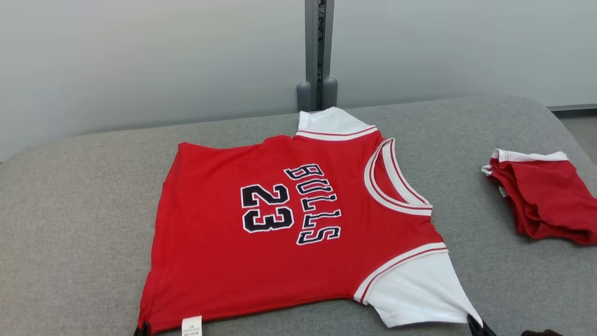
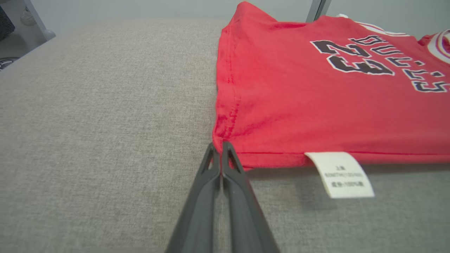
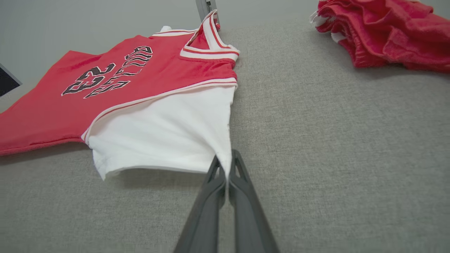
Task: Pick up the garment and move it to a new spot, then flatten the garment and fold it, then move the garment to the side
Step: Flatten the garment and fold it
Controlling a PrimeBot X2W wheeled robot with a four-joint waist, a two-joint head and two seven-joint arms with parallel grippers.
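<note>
Jersey (image 1: 280,224) is lying spread flat, front up, in the ctr of the grey padded surface (image 1: 70,210), w/ "BULLS" and "23" showing in black-and-white lettering. Its neckline (image 1: 396,179) is pointing toward the robot's right and its bottom hem toward the left. One white sleeve (image 1: 419,289) is lying at the near edge. The far sleeve (image 1: 329,122) is poking out at the back, by the foot of the grey post (image 1: 318,46).

Left end effector (image 2: 220,146) is sitting at the near-left corner of the hem. Its fingers are pressing together w/ no gap and the tips are pinching the red corner. A white care label (image 2: 342,174) is sticking out from under the near side seam, near that end effector, and is tilting down onto the surface.

Right end effector (image 3: 228,167) is gripping the outer corner of the near sleeve. Its fingers are closing narrow, and the white cloth is running down btwn them, drawn to a point. The sleeve's lower edge is lifting a little off the surface and is casting a shadow under it.

Second red-and-white garment (image 1: 545,196) is lying bunched at the right side of the surface, well apart from the jersey. Pale wall (image 1: 140,56) is standing behind everything.
</note>
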